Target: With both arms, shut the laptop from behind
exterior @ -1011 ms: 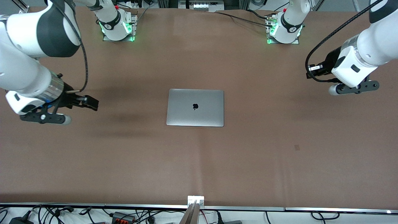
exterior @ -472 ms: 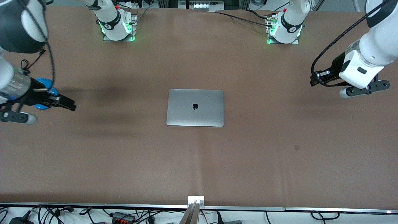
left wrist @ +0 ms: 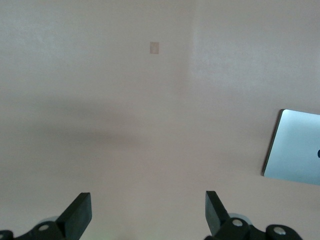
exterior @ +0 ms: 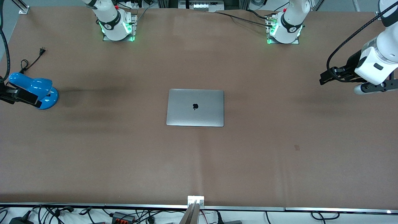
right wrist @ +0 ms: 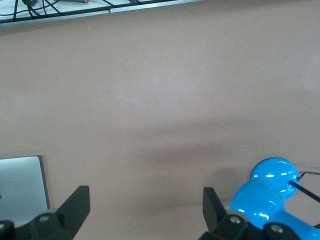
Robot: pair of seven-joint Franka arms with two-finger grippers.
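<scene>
The laptop (exterior: 195, 107) (lid flat) was found midway between the spread left gripper (left wrist: 148, 215) and spread right gripper (right wrist: 145, 210), both well apart.

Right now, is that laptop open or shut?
Shut. The laptop lies flat on the table, lid up with its logo showing; no keyboard or screen shows.

Right claw (exterior: 18, 96) cut by edge
</scene>
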